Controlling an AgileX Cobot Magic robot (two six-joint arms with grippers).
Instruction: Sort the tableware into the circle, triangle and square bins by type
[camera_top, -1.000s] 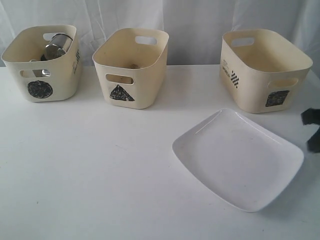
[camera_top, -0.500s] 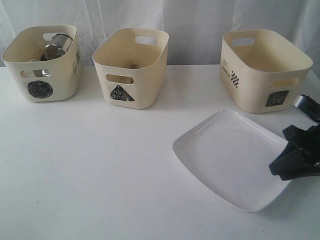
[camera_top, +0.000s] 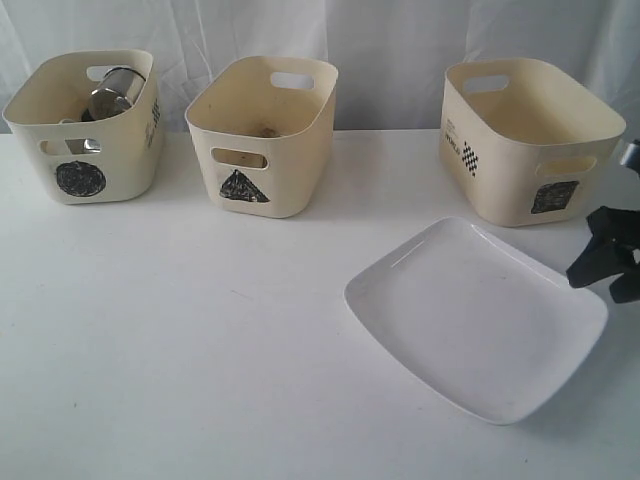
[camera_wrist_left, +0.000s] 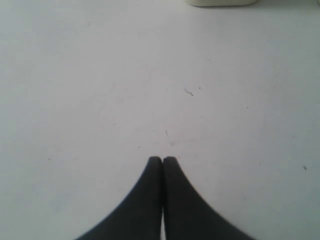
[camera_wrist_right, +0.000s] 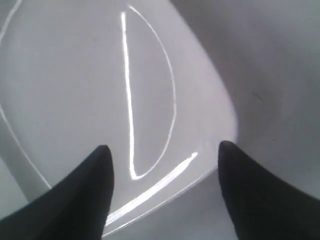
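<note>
A large white rounded-square plate (camera_top: 475, 315) lies flat on the table, in front of the square bin (camera_top: 510, 170). My right gripper (camera_top: 592, 262) hovers at the plate's far right corner, jaws part open and empty; the right wrist view shows the plate's rim (camera_wrist_right: 165, 185) between the fingertips of that gripper (camera_wrist_right: 164, 149). The circle bin (camera_top: 110, 160) holds a steel mug (camera_top: 115, 90). The triangle bin (camera_top: 290, 160) stands in the middle. My left gripper (camera_wrist_left: 162, 159) is shut on nothing above bare table.
The three bins stand in a row along the back of the white table (camera_top: 200, 340), before a white curtain (camera_top: 390, 40). The base of one cream bin (camera_wrist_left: 220, 2) shows at the edge of the left wrist view.
The right gripper came in from the right and reached low over the plate's right edge. It has since drawn back up and to the right and opened. The plate has not moved.
</note>
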